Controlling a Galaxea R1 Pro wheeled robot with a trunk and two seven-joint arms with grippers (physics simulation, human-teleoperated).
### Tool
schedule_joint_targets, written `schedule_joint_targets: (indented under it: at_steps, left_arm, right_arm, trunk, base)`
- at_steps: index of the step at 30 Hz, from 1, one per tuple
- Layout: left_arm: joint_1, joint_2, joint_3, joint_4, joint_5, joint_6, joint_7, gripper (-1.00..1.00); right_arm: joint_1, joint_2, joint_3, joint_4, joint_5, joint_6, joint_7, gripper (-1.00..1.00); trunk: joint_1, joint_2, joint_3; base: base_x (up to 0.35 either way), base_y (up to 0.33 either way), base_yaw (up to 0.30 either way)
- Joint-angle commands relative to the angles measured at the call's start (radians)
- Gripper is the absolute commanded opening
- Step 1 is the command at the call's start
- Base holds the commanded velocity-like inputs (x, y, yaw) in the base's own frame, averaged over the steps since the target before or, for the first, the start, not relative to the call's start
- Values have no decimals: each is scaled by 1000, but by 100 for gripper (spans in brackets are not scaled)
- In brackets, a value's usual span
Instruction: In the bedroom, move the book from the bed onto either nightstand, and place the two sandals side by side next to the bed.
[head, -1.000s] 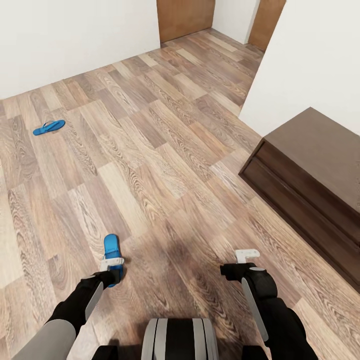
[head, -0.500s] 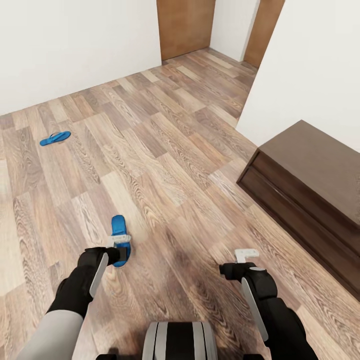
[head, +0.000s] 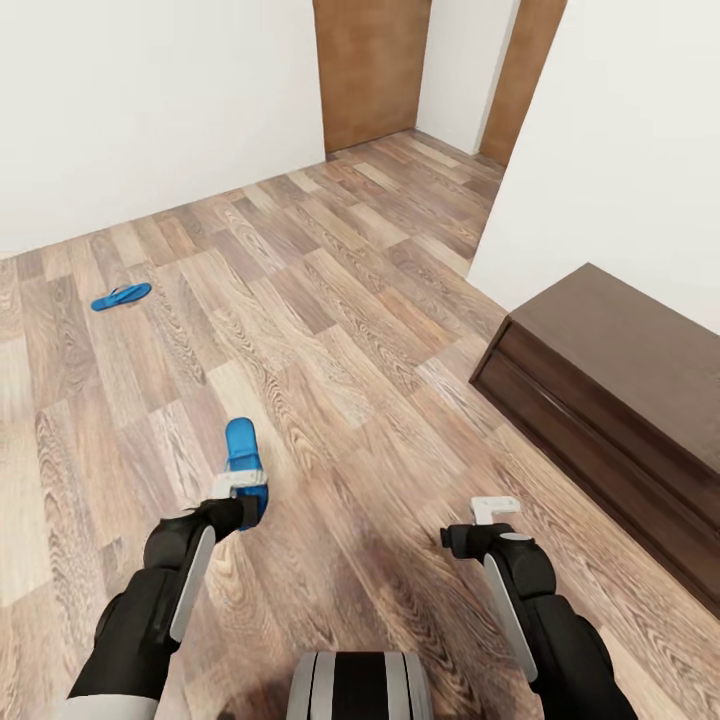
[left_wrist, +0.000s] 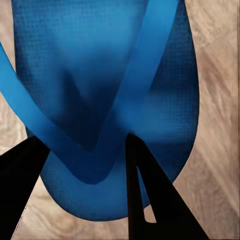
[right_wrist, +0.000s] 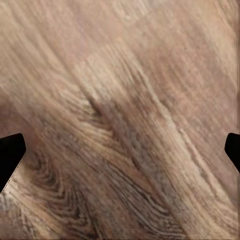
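Gripping one blue sandal (head: 243, 462) at its toe end, the left gripper (head: 240, 490) has its fingers (left_wrist: 145, 195) clenched on it above the wood-plank floor (head: 340, 330). The other sandal (head: 121, 296) lies well apart near the white wall (head: 150, 100). The right gripper (head: 494, 510) hangs released, fingers spread, near a dark brown nightstand (head: 620, 400).

Wood-plank floor (head: 330, 330) in mixed brown tones runs diagonally across the head view, grain sharp, light even with soft shadows only. Plain white wall (head: 150, 100) along the far left, another white wall (head: 620, 150) jutting in at right, with brown wooden door panels (head: 372, 70) in the gap between them at the far end. Low dark brown cabinet (head: 620, 400) with glossy top and drawer fronts stands against the right wall.
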Motion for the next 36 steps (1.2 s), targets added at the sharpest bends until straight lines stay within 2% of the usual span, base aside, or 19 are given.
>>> schedule_joint_targets:
  at_steps: [1, 2, 19, 36]
  left_arm:
    - [1, -1, -14, -3, 1, 6, -1, -100]
    - [2, 0, -42, -6, -1, 7, -1, -100]
    - [2, -1, -48, -6, -2, 9, -1, -100]
    - [2, -1, -48, -4, -2, 10, -1, -100]
  right_arm:
    - [0, 0, 0, -2, -1, 5, -4, 100]
    - [0, 1, 0, -3, -1, 6, -5, 100]
    - [0, 0, -2, -4, -2, 7, -5, 100]
    - [0, 0, -2, -3, -2, 7, -3, 100]
  trunk:
    - [-1, 0, 4]
    - [-1, 0, 8]
    - [-9, 4, 84]
    - [-16, 8, 153]
  base:
    - [0, 0, 119]
    - [0, 0, 239]
    - [0, 0, 237]
    - [0, 0, 26]
